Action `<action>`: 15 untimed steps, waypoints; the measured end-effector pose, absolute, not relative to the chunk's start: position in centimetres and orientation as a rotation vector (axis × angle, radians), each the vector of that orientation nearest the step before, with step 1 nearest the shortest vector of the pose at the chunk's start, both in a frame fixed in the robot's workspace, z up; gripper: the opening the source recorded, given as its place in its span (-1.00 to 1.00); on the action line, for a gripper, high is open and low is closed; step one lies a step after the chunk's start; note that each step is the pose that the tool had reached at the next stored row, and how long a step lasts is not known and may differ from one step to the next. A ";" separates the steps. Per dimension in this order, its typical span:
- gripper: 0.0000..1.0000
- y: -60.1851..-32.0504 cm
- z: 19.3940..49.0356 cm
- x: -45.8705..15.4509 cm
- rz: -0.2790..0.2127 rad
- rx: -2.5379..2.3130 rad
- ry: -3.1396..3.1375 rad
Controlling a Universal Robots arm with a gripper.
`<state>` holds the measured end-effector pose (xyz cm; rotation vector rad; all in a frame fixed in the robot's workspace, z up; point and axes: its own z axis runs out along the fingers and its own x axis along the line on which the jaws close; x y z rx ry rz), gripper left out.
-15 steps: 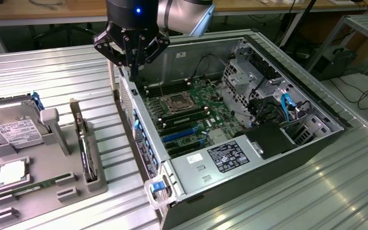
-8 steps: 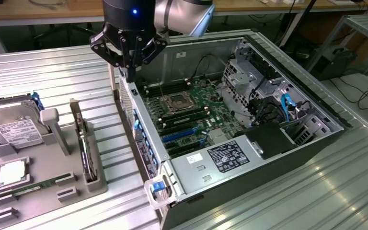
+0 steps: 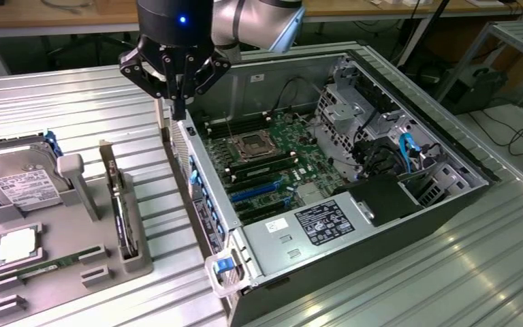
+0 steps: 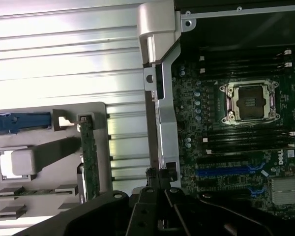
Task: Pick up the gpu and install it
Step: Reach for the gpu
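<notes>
Open board, walled in
Motherboard [image 3: 275, 160] lies open from above; case [image 3: 202, 191] wall, cage [image 3: 353, 109] and cables [image 3: 405, 153] hem it. Bare tabletop [image 3: 161, 211] strip beside the upright gpu [image 3: 116, 197].

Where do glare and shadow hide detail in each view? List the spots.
Exterior view: glare streaks the ribbed table at that view's lower right; a blue lamp glows above the end effector. Wrist view: glare whitens the table beside the computer case; the end effector is a dark silhouette.
</notes>
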<state>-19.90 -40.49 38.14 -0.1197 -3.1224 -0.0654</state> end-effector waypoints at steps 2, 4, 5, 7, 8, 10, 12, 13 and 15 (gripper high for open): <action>-0.79 -40.5 38.1 -20.0 -0.065 -0.120 -3.121; -0.79 -40.5 38.1 -20.2 -0.065 -0.120 -3.120; -0.79 -40.5 38.1 -20.2 -0.065 -0.120 -3.119; -0.79 -40.6 38.0 -20.4 -0.065 -0.120 -3.117; -0.79 -40.6 38.0 -20.4 -0.065 -0.120 -3.117; -0.79 -40.6 38.0 -20.6 -0.065 -0.120 -3.115; -0.79 -40.6 38.0 -20.7 -0.065 -0.120 -3.114; -0.79 -40.6 37.9 -20.8 -0.065 -0.120 -3.113; -0.79 -40.7 37.9 -21.0 -0.064 -0.119 -3.110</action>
